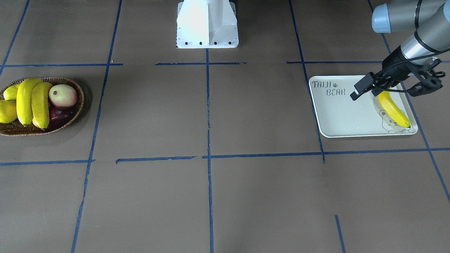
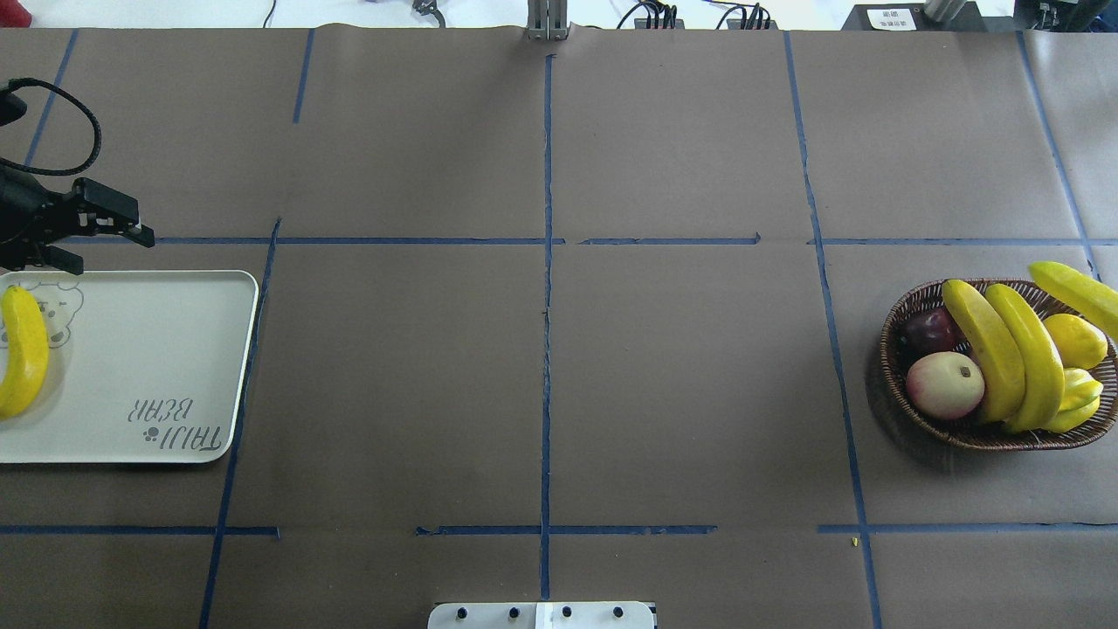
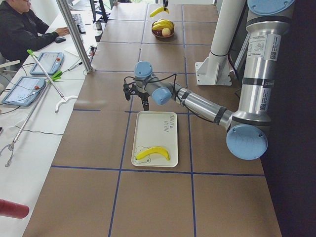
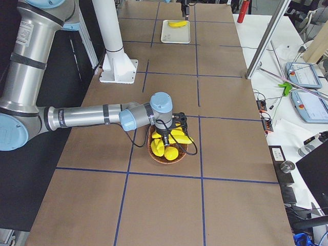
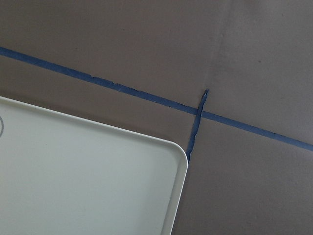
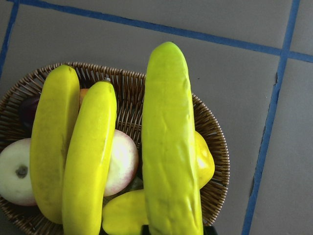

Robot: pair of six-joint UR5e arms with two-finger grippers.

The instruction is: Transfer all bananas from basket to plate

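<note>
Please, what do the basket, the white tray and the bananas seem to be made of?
The basket looks like woven wicker or rattan, brown and matte; the crossing strands show clearly.
The tray is probably plastic or melamine: off-white, smooth, with a moulded rounded rim and printed lettering.
The bananas are likely plastic or foam imitations, with very even bright yellow, faintly pebbled skin, though I cannot be certain.

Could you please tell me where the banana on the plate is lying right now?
In the overhead view the banana lies at the far left, along the plate's outer end, its far tip by the bear drawing.
</note>
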